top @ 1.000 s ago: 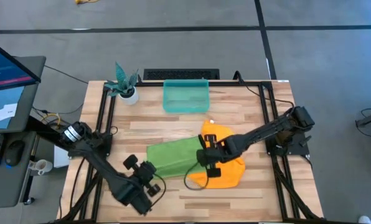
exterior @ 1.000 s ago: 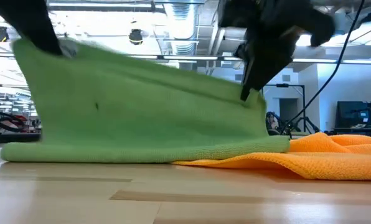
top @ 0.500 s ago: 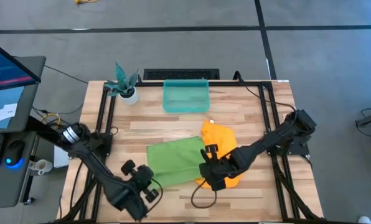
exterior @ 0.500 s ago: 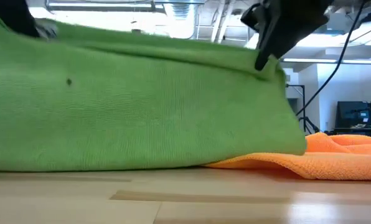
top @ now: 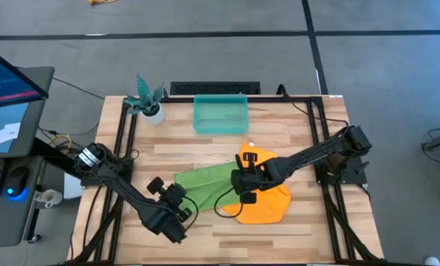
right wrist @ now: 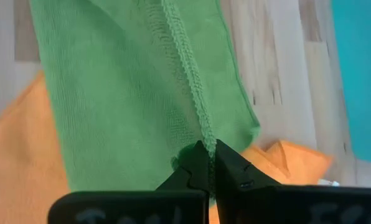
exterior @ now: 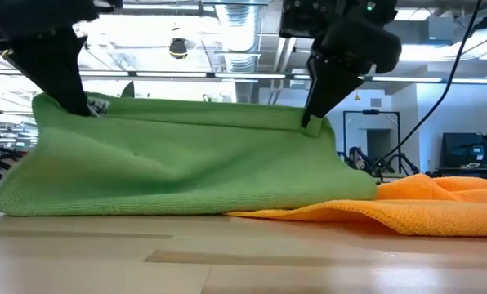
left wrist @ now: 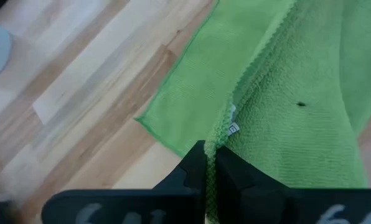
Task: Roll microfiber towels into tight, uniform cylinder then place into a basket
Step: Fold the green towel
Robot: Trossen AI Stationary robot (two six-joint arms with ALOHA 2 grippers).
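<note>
The lime green towel [top: 205,181] is held up by its upper edge between my two grippers; its lower part lies on the table and over the orange towel's left edge. It fills the low view [exterior: 178,167]. My left gripper [top: 177,203] is shut on the towel's left end [exterior: 84,104]. My right gripper [top: 242,183] is shut on its right end [exterior: 313,122]. The orange towel [top: 264,196] lies crumpled on the table at the right [exterior: 415,204]. The teal basket [top: 220,113] stands at the far middle. My left gripper pinches the green towel's hemmed edge [left wrist: 226,134] between its two fingers, beside the small white tag, near the left corner. The fingers come from above, pointing down. The towel hangs below them, its lower part on the table. My right gripper pinches the green towel's hemmed edge [right wrist: 201,134] between its two fingers, near the right corner. The fingers come from above, pointing down. The towel hangs below them, its lower part on the table and on the orange towel; the edge between the grippers runs nearly straight.
A white pot with a teal plant [top: 150,103] stands at the far left corner. Black frame rails [top: 124,148] run along the table's left and right sides. Bare wood [top: 294,236] lies along the near edge.
Both grippers have carried the green towel's held edge toward the table's near edge, then back toward the far edge, the left end also lower. The towel's upper part swung with them; its lower part stayed on the table. Both stayed shut.
</note>
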